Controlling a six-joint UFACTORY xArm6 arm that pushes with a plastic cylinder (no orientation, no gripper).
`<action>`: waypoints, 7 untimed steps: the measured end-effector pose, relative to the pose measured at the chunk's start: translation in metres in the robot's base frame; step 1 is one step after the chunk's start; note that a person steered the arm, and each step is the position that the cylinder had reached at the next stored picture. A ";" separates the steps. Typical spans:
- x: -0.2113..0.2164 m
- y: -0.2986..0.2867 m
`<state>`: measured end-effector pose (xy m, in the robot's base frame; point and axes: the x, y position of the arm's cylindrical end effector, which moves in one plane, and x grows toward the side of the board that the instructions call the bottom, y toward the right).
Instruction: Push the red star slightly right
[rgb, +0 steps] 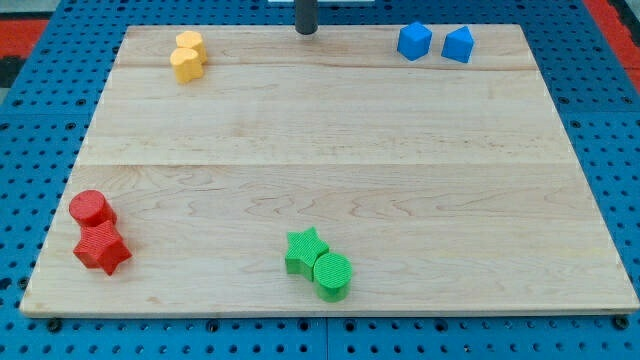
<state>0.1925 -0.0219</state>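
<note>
Camera view frames a pale wooden desk (330, 150) lying on a blue pegboard (40, 330), with the dark rod dropping in upright from the view's top edge, its upper length cut off by the frame. Its lower end, my tip (306, 32), stands at the desk's far edge, near the middle of the view's top, well apart from every block. No jaws exist on this rod, so nothing is gripped. Low at the view's left sits the red star (102, 248), near the desk's bottom-left corner, with the red cylinder (91, 208) touching it just above. At the view's bottom centre the green star (305, 250) and the green cylinder (333, 275) sit pressed together. Up at the view's top left, two yellow blocks (188, 55) form a tight pair, their shapes hard to make out. At the top right, a blue cube (414, 41) and a blue triangular block (459, 44) stand just beside each other.
</note>
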 end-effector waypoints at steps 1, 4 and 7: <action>0.000 0.005; 0.122 0.004; 0.239 -0.125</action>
<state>0.4311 -0.1464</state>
